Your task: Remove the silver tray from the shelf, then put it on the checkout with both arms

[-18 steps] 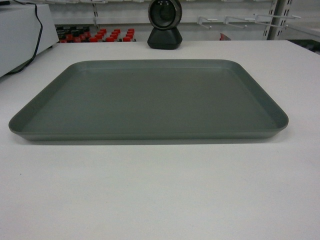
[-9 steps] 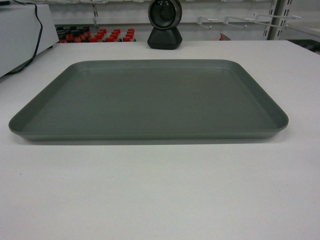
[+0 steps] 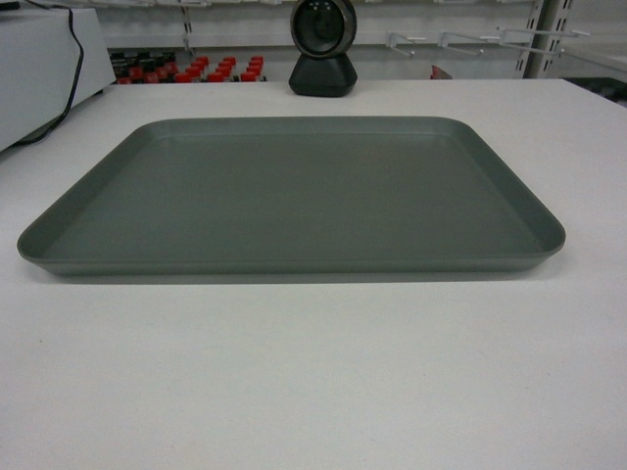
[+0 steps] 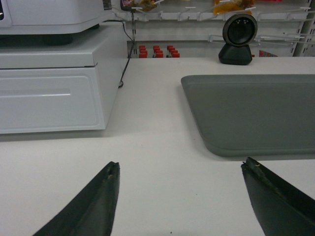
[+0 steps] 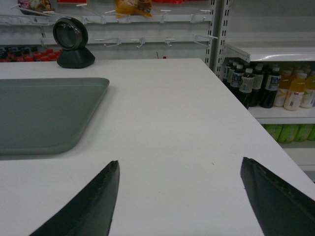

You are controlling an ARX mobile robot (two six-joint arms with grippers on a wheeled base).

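The silver tray lies flat on the white checkout, spanning most of the head view. No gripper shows in the head view. In the left wrist view my left gripper is open over bare tabletop, and the tray lies ahead to its right, close to the right fingertip. Seen from the right wrist, my right gripper is open with nothing between its fingers, and the tray lies ahead to its left. The shelf the tray came from is out of view.
A black round scanner stands at the far edge of the checkout. A white register box with a black cable sits at the left. The table's right edge drops to shelves of drink bottles.
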